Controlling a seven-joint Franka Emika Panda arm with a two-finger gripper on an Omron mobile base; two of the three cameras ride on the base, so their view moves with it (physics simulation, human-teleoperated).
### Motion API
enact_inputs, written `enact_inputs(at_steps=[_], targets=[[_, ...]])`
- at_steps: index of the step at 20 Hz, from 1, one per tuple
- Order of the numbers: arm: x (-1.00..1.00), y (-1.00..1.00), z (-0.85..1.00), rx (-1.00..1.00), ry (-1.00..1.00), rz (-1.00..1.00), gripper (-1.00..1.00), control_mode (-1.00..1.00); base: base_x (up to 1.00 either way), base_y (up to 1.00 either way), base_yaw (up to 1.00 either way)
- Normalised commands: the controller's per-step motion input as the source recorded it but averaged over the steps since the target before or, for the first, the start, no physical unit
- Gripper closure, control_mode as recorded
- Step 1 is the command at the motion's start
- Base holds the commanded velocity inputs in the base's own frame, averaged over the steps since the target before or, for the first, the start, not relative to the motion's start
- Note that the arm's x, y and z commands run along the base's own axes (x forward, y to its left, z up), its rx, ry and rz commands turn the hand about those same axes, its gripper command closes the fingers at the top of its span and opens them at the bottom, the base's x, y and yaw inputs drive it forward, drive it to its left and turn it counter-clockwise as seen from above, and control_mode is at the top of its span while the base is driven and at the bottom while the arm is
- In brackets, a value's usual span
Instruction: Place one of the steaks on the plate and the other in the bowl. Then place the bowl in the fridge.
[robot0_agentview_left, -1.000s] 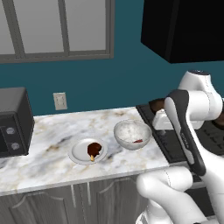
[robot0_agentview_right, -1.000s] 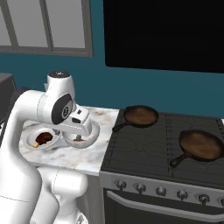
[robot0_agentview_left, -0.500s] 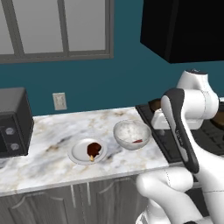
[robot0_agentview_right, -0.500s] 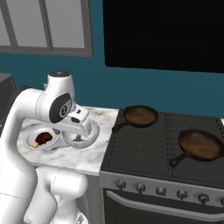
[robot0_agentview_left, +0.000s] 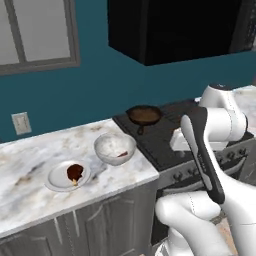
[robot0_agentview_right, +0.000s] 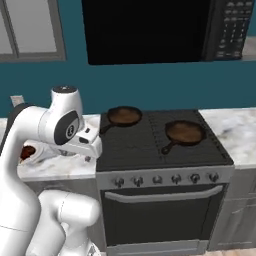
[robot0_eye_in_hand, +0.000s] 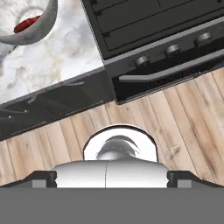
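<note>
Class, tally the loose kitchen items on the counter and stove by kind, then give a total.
Steaks: 2 (dark one, red one)
Plates: 1
Bowls: 1
Skillets: 2
Total: 6

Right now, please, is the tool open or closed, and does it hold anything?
Tool: open, holding nothing; one steak lies on the plate, the other in the bowl.

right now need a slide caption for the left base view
One steak sits on the plate, the other in the bowl beside it.
</note>
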Motion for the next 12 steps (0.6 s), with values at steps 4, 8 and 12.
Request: enact_inputs(at_steps=[4, 8, 12], targets=[[0.0, 0.0, 0.0, 0.0, 0.0, 0.0, -1.0, 1.0, -0.64, -0.11, -0.67], [0.0, 0.0, 0.0, 0.0, 0.0, 0.0, -1.0, 1.0, -0.05, -0.28, -0.86], [0.0, 0.0, 0.0, 0.0, 0.0, 0.0, -1.0, 1.0, 0.0, -0.3, -0.91]])
